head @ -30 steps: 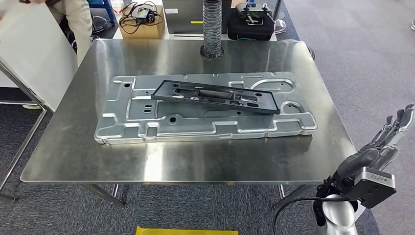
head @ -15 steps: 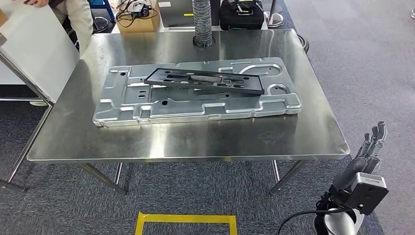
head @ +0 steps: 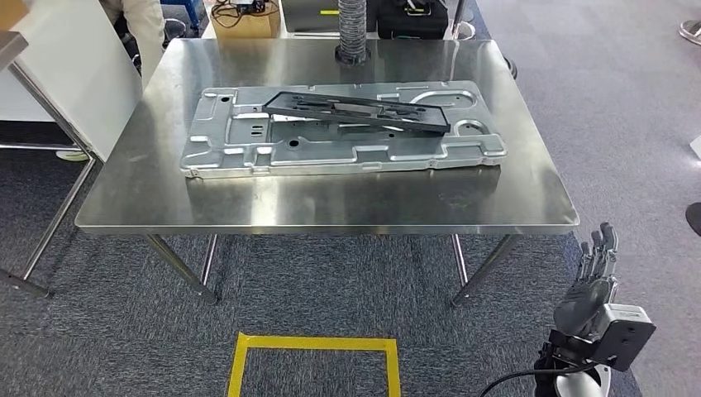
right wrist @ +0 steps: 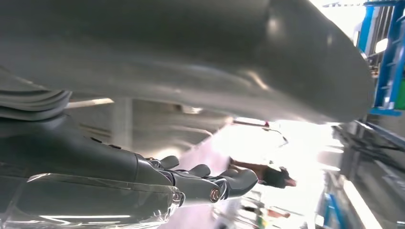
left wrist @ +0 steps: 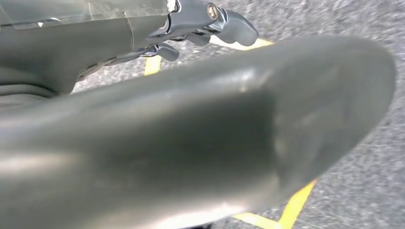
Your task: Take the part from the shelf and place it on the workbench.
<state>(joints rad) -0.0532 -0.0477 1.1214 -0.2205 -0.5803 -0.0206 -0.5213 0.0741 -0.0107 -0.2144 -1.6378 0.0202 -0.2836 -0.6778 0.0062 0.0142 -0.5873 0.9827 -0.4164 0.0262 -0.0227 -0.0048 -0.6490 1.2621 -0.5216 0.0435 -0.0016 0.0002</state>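
Note:
A long black frame-shaped part lies slantwise on a large silver stamped panel, which rests flat on the steel workbench. My right hand hangs low at the right, off the table's near right corner, fingers stretched out and holding nothing. In the right wrist view that hand is also empty, fingers extended. In the left wrist view my left hand hangs over the carpet; its thick thumb is near the lens, its dark fingers are apart from it, and nothing is in it.
A ribbed hose stands at the table's far edge, with a cardboard box and a black case behind. A white board leans at the left, a person beyond it. A yellow tape square marks the carpet in front.
The camera has moved back from the table, so the table looks smaller and more floor shows. My right hand has sunk lower, below the tabletop. The parts on the bench keep their places.

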